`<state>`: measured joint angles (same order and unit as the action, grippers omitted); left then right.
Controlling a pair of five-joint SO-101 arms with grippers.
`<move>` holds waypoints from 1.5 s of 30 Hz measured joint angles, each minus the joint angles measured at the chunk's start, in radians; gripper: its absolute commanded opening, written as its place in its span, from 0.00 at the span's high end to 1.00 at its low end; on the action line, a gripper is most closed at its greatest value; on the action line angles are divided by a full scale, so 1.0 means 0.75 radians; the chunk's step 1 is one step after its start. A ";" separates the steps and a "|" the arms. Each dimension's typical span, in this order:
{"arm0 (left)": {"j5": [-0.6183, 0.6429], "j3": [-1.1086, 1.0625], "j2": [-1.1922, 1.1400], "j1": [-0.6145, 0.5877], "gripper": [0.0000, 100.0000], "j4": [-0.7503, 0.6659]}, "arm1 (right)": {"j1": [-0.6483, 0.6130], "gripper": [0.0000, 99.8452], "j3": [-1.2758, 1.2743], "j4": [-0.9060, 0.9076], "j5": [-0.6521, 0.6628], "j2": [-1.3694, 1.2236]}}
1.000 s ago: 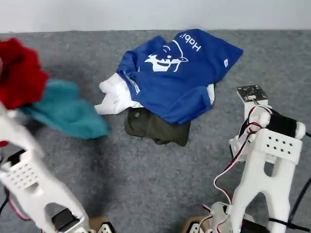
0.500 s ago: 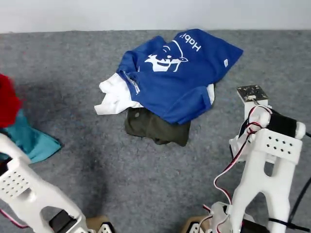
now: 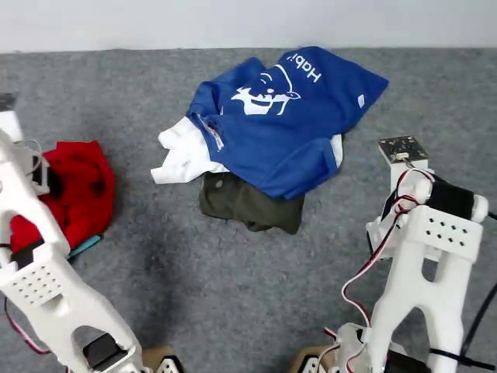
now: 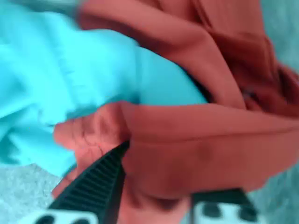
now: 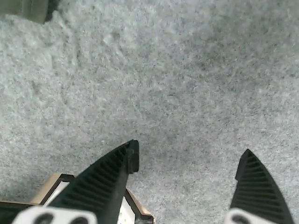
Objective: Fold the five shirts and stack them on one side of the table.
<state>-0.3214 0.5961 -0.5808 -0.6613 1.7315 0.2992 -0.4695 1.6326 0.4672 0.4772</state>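
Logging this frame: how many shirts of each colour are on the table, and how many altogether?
blue shirt: 1
white shirt: 1
dark olive shirt: 1
red shirt: 1
teal shirt: 1, mostly under the red one
Total: 5

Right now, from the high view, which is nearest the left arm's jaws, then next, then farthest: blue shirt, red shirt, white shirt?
1. Red shirt, in the jaws, far left.
2. White shirt, toward the middle.
3. Blue shirt, right of the white one, farther back.
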 measured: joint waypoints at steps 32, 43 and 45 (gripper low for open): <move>0.902 -0.374 -0.125 1.027 0.74 -0.984 | 0.000 0.66 -0.129 -0.039 0.000 0.000; 1.043 0.542 -0.714 1.052 0.99 -0.540 | 0.000 0.66 -0.133 -0.039 0.000 0.000; 1.043 0.700 -0.800 1.054 0.99 -0.483 | 0.000 0.66 -0.133 -0.039 0.000 0.000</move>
<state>0.4611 1.1208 -1.1807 0.1289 1.3694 0.2992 -0.5692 1.6034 0.4672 0.4772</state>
